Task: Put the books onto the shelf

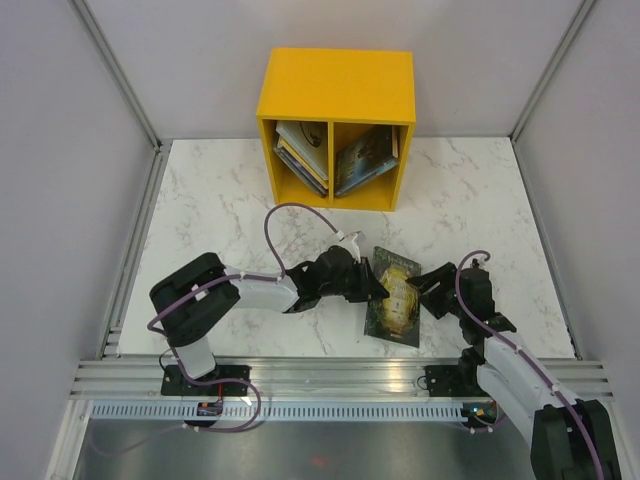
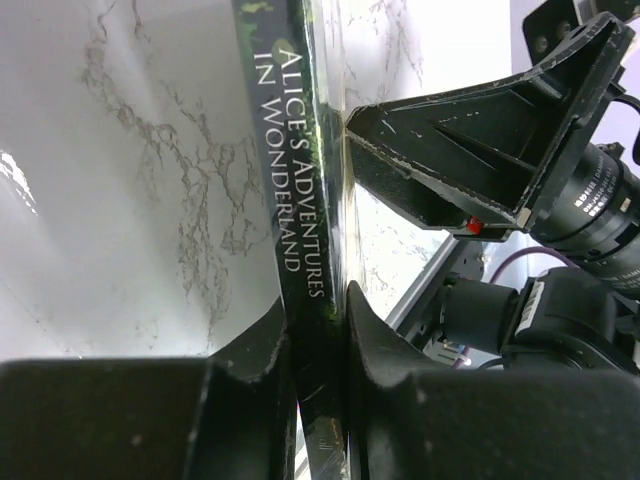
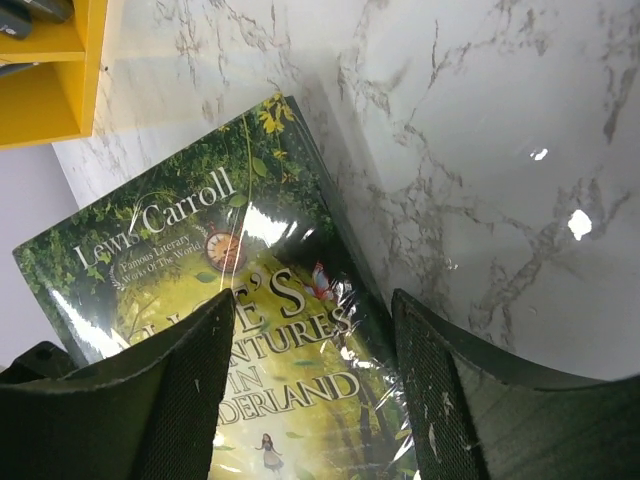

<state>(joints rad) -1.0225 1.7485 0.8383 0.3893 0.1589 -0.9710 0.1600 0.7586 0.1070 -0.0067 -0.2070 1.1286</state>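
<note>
my left gripper (image 2: pixel 318 312) is clamped down narrow on the spine edge of a thin, glossy green paperback (image 2: pixel 296 200), alice's adventures in wonderland, with one finger on each face of it. my right gripper (image 3: pixel 310 315) sits at the opposite long edge, jaws standing apart and nothing pinched between them. the cover shows below the gap, and from the left wrist camera one of its fingers looks to be touching that edge. the book is over the white marble-patterned table (image 1: pixel 220 200) near the arm bases, cover up, well apart from the bright yellow box shelf (image 1: pixel 335 90) at the back, where other books (image 1: pixel 302 150) lean in both compartments. whether the paperback is off the surface i cannot tell. my worry is the grip: a thin, slick cover held along one edge only, so on a lift i'd expect it to droop, swing or slide out. the right fingers are close enough to snag it, and the leaning books leave tight slots, so a tilted entry could jam or knock them.
</note>
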